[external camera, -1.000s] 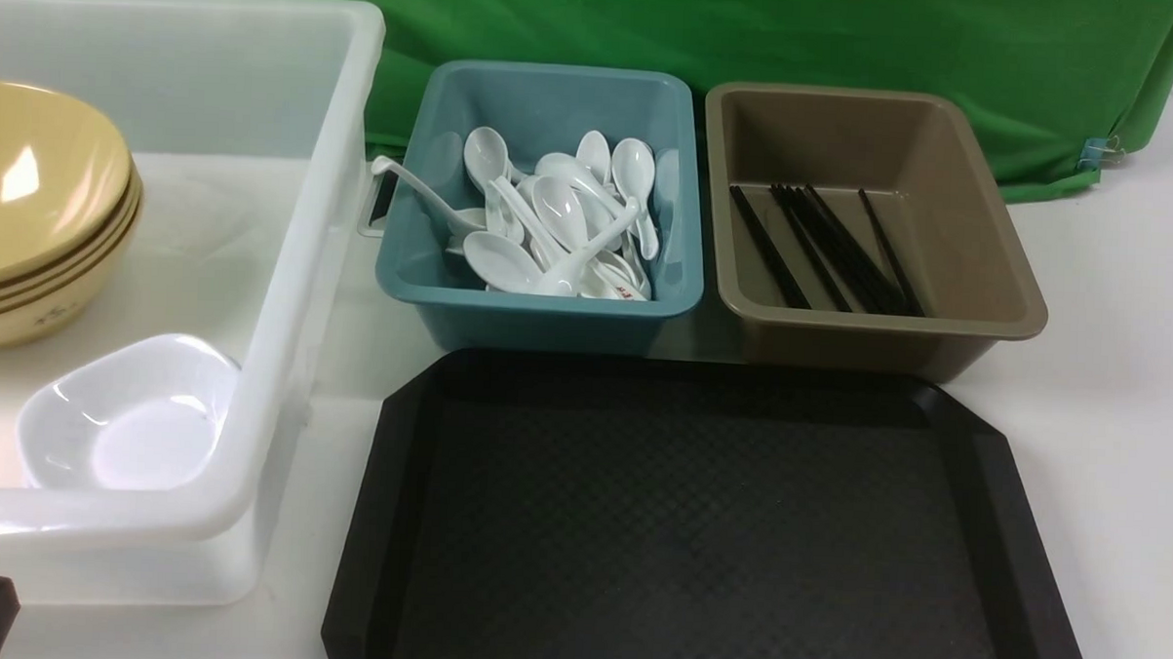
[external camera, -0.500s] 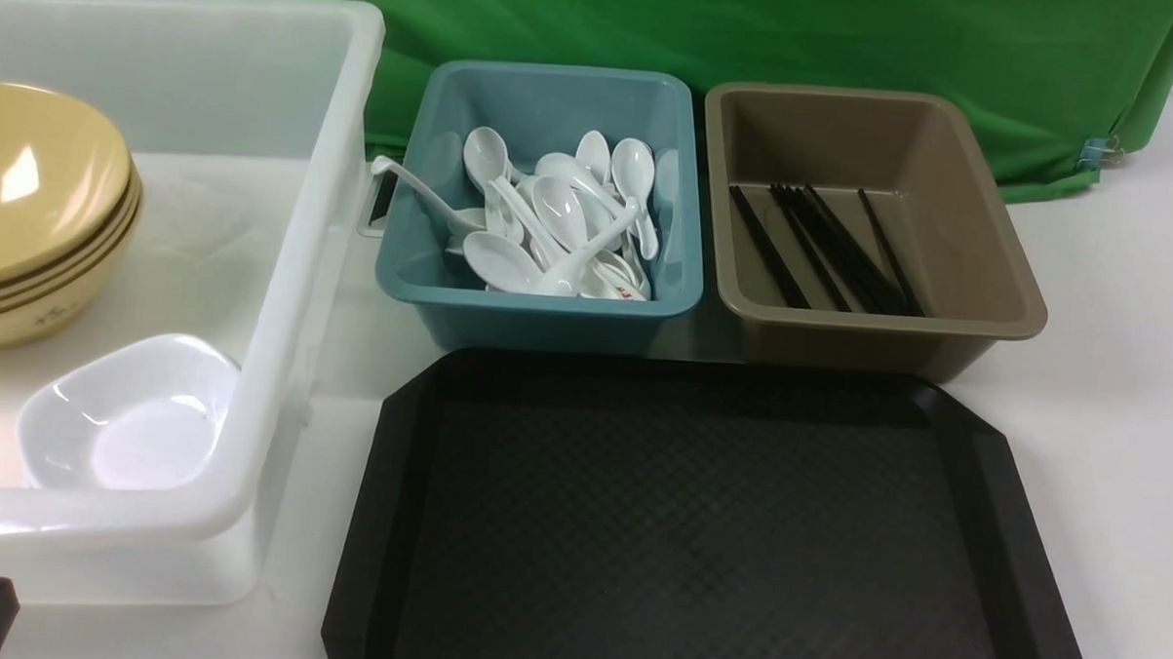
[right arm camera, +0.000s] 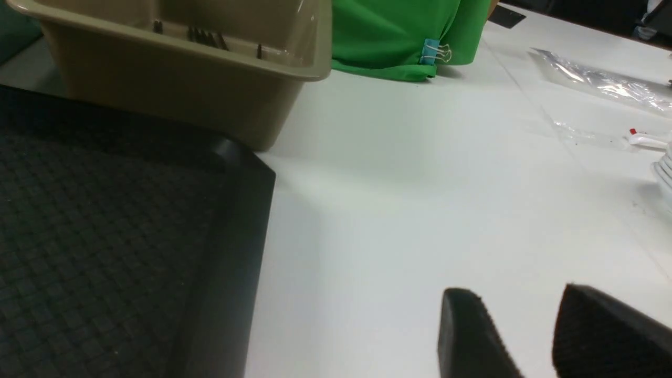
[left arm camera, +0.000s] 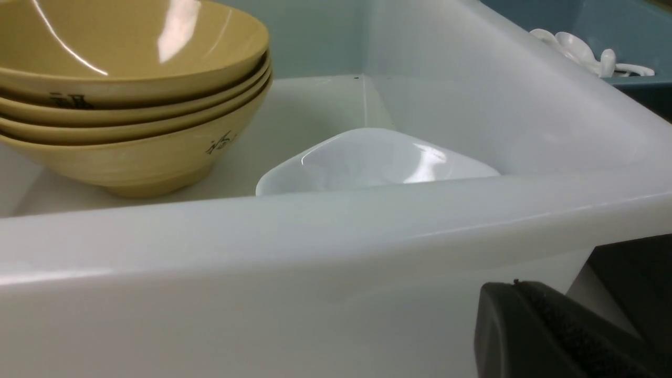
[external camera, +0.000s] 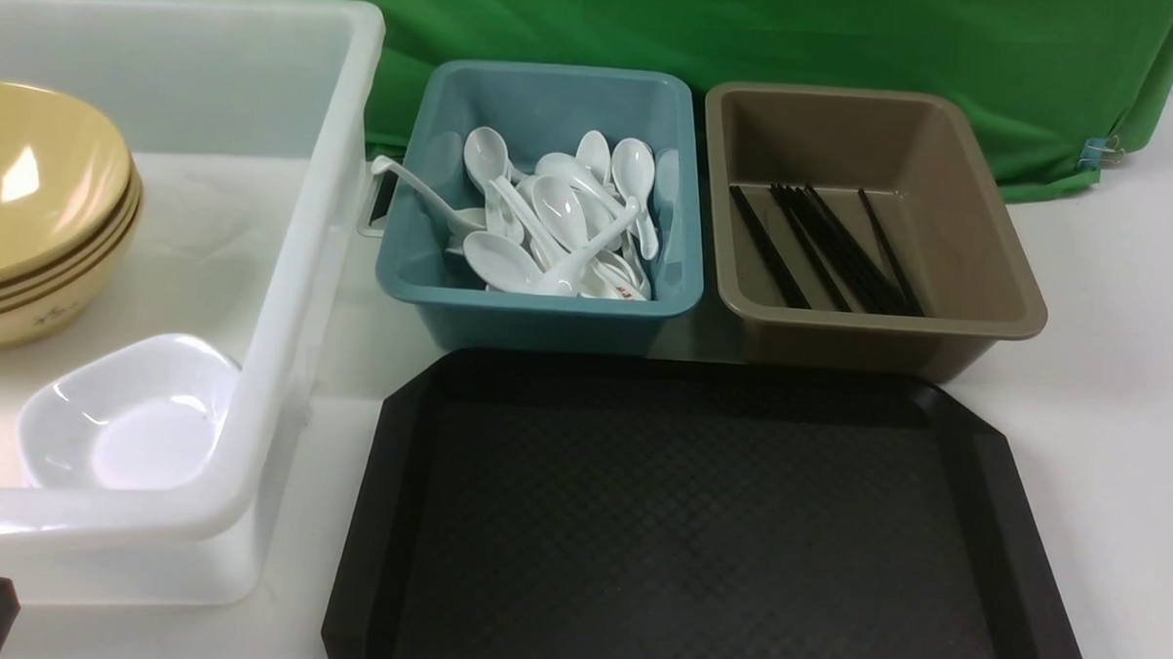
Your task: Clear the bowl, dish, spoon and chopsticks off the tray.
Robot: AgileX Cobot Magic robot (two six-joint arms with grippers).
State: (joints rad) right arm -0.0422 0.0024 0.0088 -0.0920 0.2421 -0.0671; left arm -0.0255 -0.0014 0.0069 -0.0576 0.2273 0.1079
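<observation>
Right gripper has come down since a second ago: tray point(external camera: 706, 529) is bare, left gripper point(left arm camera: 556, 331) pressed together, right gripper point(right arm camera: 530, 336) spread and holding nothing, so task looks finished.

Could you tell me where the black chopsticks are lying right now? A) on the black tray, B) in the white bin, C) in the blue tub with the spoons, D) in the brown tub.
D: the chopsticks lie on the floor of the brown tub, beyond the bare tray.

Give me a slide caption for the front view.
Empty tray before tubs of spoons and chopsticks.
</observation>
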